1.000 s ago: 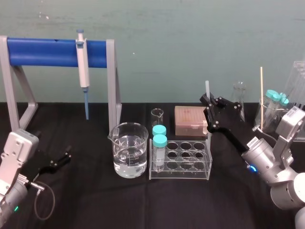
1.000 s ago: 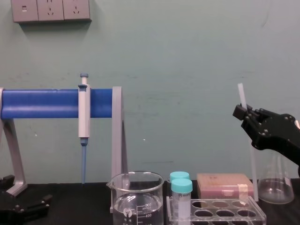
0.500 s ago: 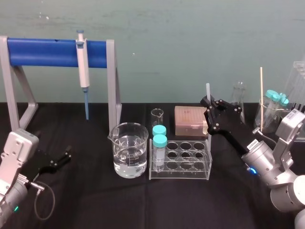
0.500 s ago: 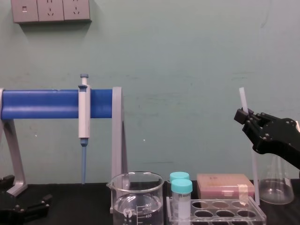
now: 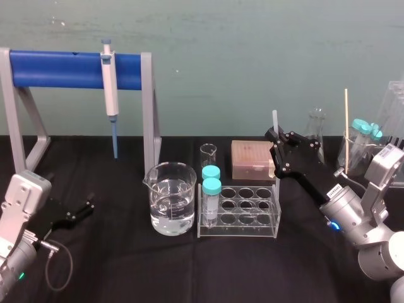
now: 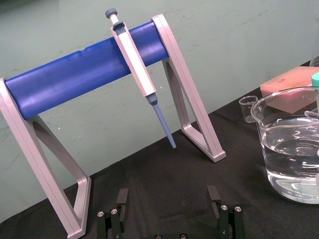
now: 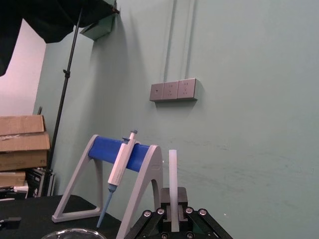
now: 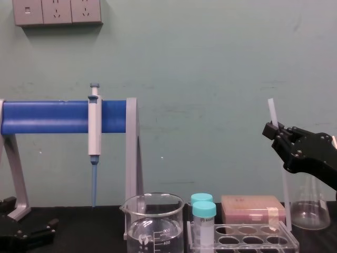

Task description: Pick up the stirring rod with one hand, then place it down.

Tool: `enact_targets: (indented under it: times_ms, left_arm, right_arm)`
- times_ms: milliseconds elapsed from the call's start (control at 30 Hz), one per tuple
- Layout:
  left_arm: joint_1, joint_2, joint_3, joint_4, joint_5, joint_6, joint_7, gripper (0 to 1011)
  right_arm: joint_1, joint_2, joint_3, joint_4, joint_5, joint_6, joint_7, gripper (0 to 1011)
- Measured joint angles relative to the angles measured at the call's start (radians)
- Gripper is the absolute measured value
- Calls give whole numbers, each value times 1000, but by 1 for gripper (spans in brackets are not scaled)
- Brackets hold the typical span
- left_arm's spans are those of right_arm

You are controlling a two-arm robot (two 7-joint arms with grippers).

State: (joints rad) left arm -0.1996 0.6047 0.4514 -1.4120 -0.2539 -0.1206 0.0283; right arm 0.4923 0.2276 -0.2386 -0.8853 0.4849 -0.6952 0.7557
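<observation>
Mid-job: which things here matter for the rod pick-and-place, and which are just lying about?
In the job: translucent whitish stirring rod, clamped roughly upright in the black right gripper.

Lying about: glass water beaker, blue-tipped grey-white pipette, clear tube rack, pinkish box, glass flask; black left gripper parked open at left.

soft, even light from above here; i see the black tablecloth (image 5: 126, 265) dim at six o'clock, small glints on the beaker (image 5: 170, 199), the stirring rod (image 5: 275, 118) lit pale at two o'clock.
</observation>
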Motion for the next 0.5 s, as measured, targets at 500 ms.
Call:
enact_targets:
  times_ms: [500]
  left_arm:
    - [0, 0, 0, 0, 0, 0, 0, 1000]
  right_arm:
    - [0, 0, -1, 0, 0, 0, 0, 71]
